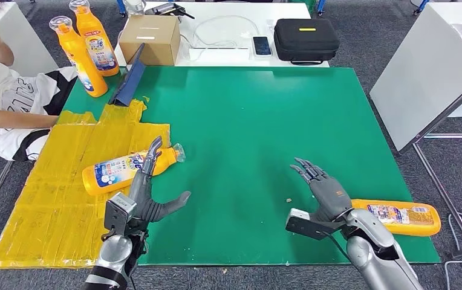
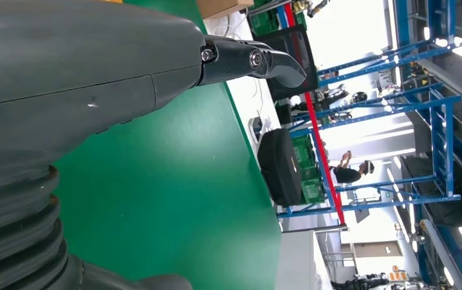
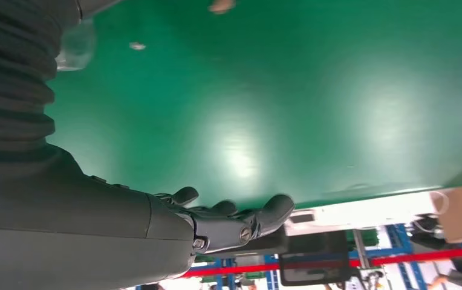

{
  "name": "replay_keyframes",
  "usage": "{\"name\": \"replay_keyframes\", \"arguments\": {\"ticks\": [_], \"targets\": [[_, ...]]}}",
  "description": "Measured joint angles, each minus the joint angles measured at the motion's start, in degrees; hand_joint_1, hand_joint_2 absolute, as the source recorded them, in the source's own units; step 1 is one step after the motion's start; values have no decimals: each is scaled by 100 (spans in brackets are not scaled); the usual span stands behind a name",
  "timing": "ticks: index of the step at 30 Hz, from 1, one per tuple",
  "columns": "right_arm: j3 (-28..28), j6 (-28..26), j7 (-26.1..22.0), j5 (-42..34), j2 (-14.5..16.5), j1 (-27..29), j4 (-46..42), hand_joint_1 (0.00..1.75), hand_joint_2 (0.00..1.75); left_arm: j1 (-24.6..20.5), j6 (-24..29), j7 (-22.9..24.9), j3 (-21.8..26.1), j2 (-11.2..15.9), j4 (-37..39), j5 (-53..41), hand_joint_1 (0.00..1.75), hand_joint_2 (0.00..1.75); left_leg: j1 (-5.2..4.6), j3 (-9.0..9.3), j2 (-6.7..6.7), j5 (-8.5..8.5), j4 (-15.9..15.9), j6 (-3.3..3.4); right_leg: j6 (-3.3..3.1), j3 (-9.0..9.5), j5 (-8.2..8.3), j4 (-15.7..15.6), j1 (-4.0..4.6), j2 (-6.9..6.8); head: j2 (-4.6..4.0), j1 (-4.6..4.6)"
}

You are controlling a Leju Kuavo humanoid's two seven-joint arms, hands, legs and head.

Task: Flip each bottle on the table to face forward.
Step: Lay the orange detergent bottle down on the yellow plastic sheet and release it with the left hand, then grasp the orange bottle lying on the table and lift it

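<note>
A green counter (image 1: 265, 121) is carrying a yellow sheet (image 1: 65, 181) under the left hand (image 1: 147, 202), one bottle (image 1: 117, 170) lying by its fingertips, another bottle (image 1: 398, 216) lying beside the right hand (image 1: 325, 188), two bottles (image 1: 89, 45) standing far beyond.

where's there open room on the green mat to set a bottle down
The widest bare patch is the middle of the green mat, between the lying bottle by the left hand and the right hand, running to the far edge. It is crowded at the far left, with two standing bottles, and the near right corner holds another lying bottle.
</note>
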Motion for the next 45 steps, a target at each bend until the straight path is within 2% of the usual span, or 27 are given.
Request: {"name": "replay_keyframes", "arguments": {"ticks": [5,8,13,19,32,45], "targets": [[-20,42,-27,-26,-136,36,0,0,175,0,0,2,-33,-6,0,-8,0,175,-1,1,1,-1,1,1,1,-2,0,-1,-2,0,-1,0],[-38,248,-181,-186,-254,94,-27,0,175,-8,-4,3,-65,-10,2,-12,0,175,-1,1,-3,-1,1,1,1,-2,0,-2,-2,-1,-1,-2],[-186,643,-417,-436,-662,369,-227,0,175,-64,-19,9,-124,-15,43,-11,0,175,-2,-1,-12,-1,1,2,1,1,0,-2,-3,-3,-1,-2],[-600,780,-409,-576,-1051,684,-310,0,175,-150,-49,10,-153,-15,92,43,0,175,-5,-2,-12,-6,1,6,2,0,0,-2,-5,-2,-1,-1],[-1359,1041,-514,-719,-1407,1329,-659,0,175,-183,-98,-11,-287,-15,31,109,0,175,-5,-2,-12,-7,1,7,3,0,-1,-2,-5,-2,0,-2],[-1757,1090,-440,-712,-1587,1555,-712,0,175,-185,-86,-11,-333,-14,-38,121,0,175,-5,-1,-11,-7,1,7,3,1,0,-2,-5,-1,-1,-3]]}}
